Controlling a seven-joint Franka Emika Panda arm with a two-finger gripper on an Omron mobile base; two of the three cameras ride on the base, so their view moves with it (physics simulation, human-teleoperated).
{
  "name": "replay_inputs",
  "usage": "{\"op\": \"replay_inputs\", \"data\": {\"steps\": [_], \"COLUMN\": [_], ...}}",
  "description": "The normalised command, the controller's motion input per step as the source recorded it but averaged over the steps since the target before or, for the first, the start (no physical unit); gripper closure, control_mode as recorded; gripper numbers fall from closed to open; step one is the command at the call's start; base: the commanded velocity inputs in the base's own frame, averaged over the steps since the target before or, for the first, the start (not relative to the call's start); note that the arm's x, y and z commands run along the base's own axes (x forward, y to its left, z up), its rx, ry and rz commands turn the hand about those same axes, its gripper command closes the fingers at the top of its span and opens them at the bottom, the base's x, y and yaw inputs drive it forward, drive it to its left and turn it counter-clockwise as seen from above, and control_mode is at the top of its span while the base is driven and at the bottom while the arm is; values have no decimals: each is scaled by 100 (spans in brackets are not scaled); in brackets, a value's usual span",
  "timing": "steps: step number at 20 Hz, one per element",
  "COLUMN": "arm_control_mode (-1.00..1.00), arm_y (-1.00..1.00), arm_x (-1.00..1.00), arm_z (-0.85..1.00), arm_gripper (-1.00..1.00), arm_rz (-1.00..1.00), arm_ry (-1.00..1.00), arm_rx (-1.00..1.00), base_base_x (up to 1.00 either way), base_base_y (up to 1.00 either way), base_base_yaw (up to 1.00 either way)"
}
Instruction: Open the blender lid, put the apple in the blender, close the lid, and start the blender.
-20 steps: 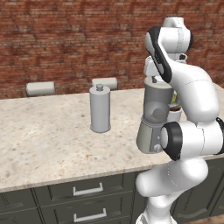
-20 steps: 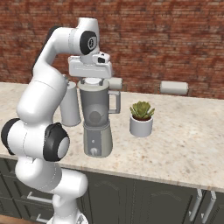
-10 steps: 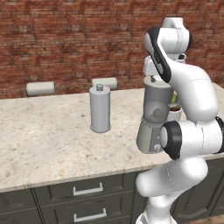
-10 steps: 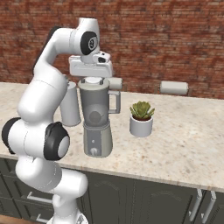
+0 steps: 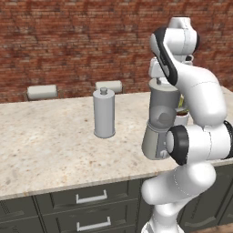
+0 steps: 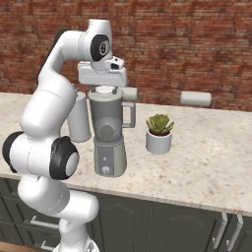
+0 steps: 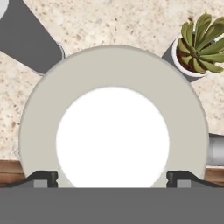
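Low in the right base view the white arm bulges up from the lower left, its dark elbow joint in front of the table edge, then arcs up and over so the hand points straight down at the frame's upper centre. The gripper hangs directly above the blender, which stands near the table's front edge at centre frame. In the hand view the two dark fingertips sit wide apart at the bottom corners, on either side of the blender lid; the gripper is spread, with nothing between its fingers. The lid lies flat on the jar, its white centre cap in mid-frame. Just behind the blender stands a tall grey canister, and to its right a potted succulent. Farther back, along the brick wall, lie pale rolls.
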Motion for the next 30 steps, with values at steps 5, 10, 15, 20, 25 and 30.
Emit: {"op": "replay_inputs", "data": {"steps": [5,10,15,20,25,30], "arm_control_mode": [-100,-100,-100,-100,-100,-100], "arm_y": [0,-3,-15,-8,0,0], "arm_x": [0,-18,-79,-88,-62,-45], "arm_z": [36,13,0,-25,-69,-60], "arm_gripper": [-100,-100,-100,-100,-100,-100], "arm_rz": [0,0,-3,-5,0,9], "arm_ry": [0,-3,-7,-1,0,0], "arm_rx": [0,0,4,7,4,16], "base_base_x": [0,0,0,0,0,0], "base_base_y": [0,0,0,0,0,0], "base_base_yaw": [0,0,0,0,0,0]}}
